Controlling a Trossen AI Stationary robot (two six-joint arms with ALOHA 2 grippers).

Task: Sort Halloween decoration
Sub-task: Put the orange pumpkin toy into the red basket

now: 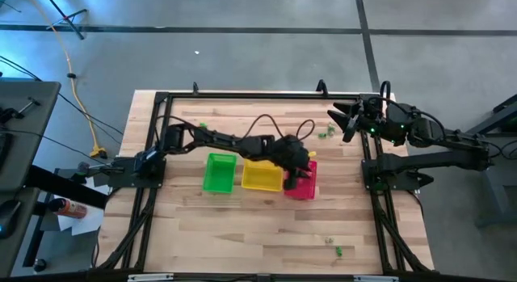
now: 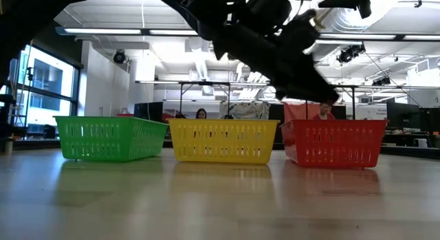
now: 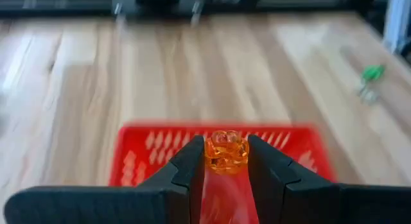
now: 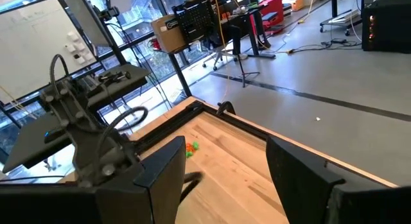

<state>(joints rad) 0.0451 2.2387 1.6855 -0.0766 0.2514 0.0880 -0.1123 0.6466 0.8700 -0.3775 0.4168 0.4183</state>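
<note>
No legible text, label, brand, number or sign appears in any view; the marks on the whiteboard (image 4: 38,38) are unreadable.

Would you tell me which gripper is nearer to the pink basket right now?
The left. The left gripper hangs right over the pink basket, shut on an orange trinket. The right gripper waits open near the table's far right corner, well away from it.

Black jointed arms (image 1: 218,140), looping black cable (image 1: 266,120), matte fingers (image 3: 192,166).
</note>
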